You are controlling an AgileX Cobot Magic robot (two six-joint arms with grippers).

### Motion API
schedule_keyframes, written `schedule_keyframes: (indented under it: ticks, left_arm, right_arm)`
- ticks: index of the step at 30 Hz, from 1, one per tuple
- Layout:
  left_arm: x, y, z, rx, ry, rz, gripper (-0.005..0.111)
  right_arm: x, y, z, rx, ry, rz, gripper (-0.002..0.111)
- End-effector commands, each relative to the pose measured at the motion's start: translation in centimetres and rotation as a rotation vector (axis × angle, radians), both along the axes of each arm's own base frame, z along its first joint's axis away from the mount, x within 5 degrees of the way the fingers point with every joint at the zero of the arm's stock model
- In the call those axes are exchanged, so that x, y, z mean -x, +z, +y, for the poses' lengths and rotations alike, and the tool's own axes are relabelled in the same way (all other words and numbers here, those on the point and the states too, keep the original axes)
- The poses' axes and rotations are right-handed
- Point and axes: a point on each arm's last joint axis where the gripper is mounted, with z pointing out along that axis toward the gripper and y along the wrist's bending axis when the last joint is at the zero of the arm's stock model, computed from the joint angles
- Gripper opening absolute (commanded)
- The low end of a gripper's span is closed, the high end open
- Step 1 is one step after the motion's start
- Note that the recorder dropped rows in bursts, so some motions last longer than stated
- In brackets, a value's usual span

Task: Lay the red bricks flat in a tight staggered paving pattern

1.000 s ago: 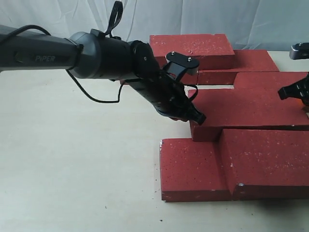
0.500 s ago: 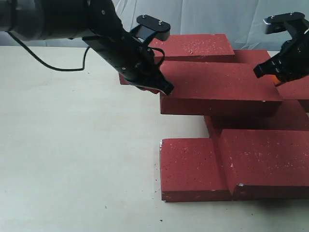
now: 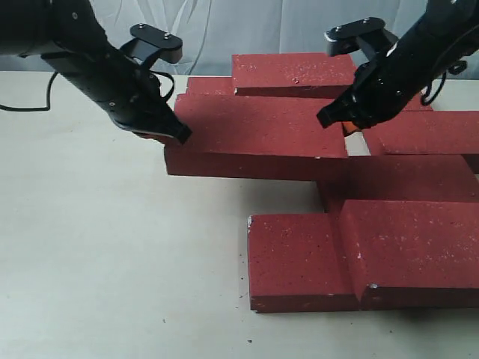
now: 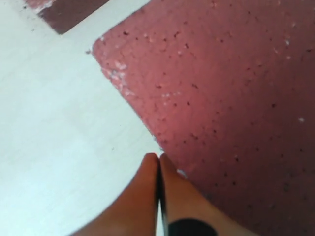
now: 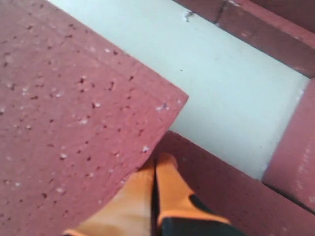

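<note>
Shifted leftward since half a second ago: one red brick (image 3: 254, 127), together with both arms. Now stretched crosswise between the two end effectors, left portion out over bare counter (image 3: 112, 254), right portion overlapping the middle brick (image 3: 404, 179). Cannot tell whether resting on that one or raised just clear of it.

Left end effector (image 3: 179, 136) set against the brick's left end. Seen from the left wrist, orange fingers (image 4: 142, 191) pressed together, nothing between them, tips at the brick's edge beside pale counter. Right end effector (image 3: 331, 120) against the opposite end, likewise closed tip to tip on nothing. From the right wrist, tips tucked at the brick's corner, above a lower brick.

Behind, back brick (image 3: 296, 71) lying flat, partly hidden by the shifted one. To the right, side brick (image 3: 426, 131) flat, just beside the right end effector. Nearest the camera, two front bricks (image 3: 299, 262) partly overlapping, well apart from the left end effector.
</note>
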Motion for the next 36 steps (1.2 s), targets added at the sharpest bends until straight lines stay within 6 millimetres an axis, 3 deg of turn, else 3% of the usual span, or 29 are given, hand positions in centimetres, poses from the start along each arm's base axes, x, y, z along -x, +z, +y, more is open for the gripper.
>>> schedule_keyframes:
  ticks: [1, 8, 13, 21, 25, 28, 36]
  left_arm:
    - [0.1, -0.1, 0.6, 0.097, 0.09, 0.011, 0.0]
    - [-0.3, -2.1, 3.3, 0.08, 0.191, -0.019, 0.0]
    - [-0.3, -3.0, 3.7, 0.074, 0.219, -0.065, 0.0]
    - [-0.4, -6.4, 4.0, 0.03, 0.245, -0.05, 0.0]
    - [-0.7, -6.9, 4.2, 0.001, 0.225, -0.073, 0.0]
    - [-1.0, -7.0, 5.0, -0.015, 0.234, -0.091, 0.0]
    - [-2.2, -6.9, 9.2, 0.006, 0.396, -0.091, 0.0]
  right_arm:
    - [0.1, -0.2, 5.1, -0.167, 0.015, 0.033, -0.001]
    - [-0.7, -2.1, 7.9, -0.174, 0.051, 0.047, -0.001]
    - [-1.4, -3.8, 8.1, -0.168, 0.024, 0.046, -0.001]
    - [-2.5, -5.8, 8.1, -0.147, -0.007, 0.0, -0.001]
    - [-2.7, -6.3, 7.3, -0.029, 0.033, -0.032, -0.001]
    - [-3.1, -6.3, 6.8, 0.007, -0.029, -0.052, -0.001]
    - [-3.4, -6.3, 5.9, 0.124, 0.004, -0.106, -0.001]
